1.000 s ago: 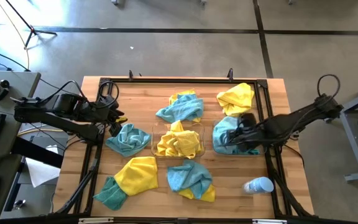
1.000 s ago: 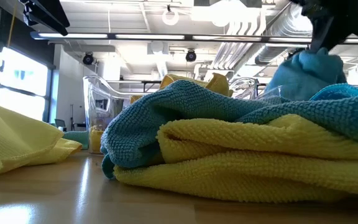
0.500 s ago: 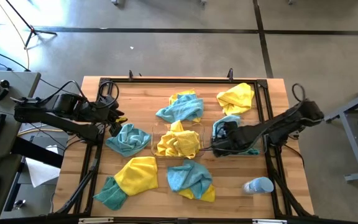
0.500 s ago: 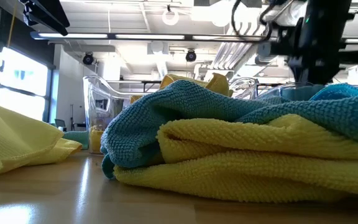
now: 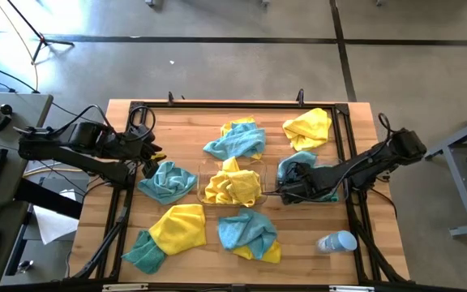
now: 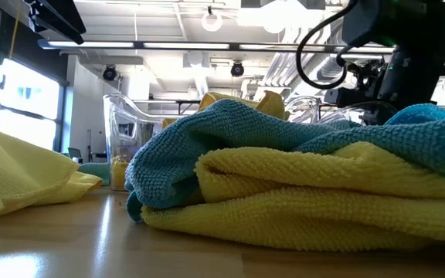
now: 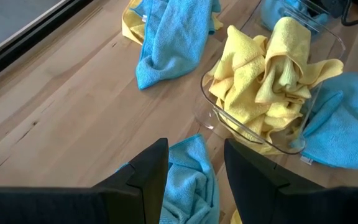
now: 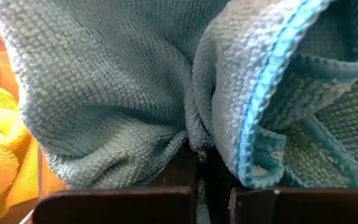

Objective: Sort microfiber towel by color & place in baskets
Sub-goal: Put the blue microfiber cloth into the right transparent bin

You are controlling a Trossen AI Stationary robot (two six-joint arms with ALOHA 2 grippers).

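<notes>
Moved: right gripper [image 5: 286, 192] has dropped into the right basket [image 5: 336, 197], fingers pinched on a teal towel [image 8: 135, 93].
Near: mixed towels [image 5: 248, 233], bottle [image 5: 336, 242].
Centre: yellow towels [image 5: 232, 186] fill the middle basket [image 5: 199, 185].
Left: left gripper [image 5: 154, 158] hovers, fingers apart.

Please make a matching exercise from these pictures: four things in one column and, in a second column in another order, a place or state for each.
1. left end effector
2. right end effector
3. middle basket
4. bottle

a. standing at the table's near right corner
b. full of yellow towels
c. open, above a blue towel
d. shut on a blue towel, in the right basket

Pairs: 1-c, 2-d, 3-b, 4-a
</notes>
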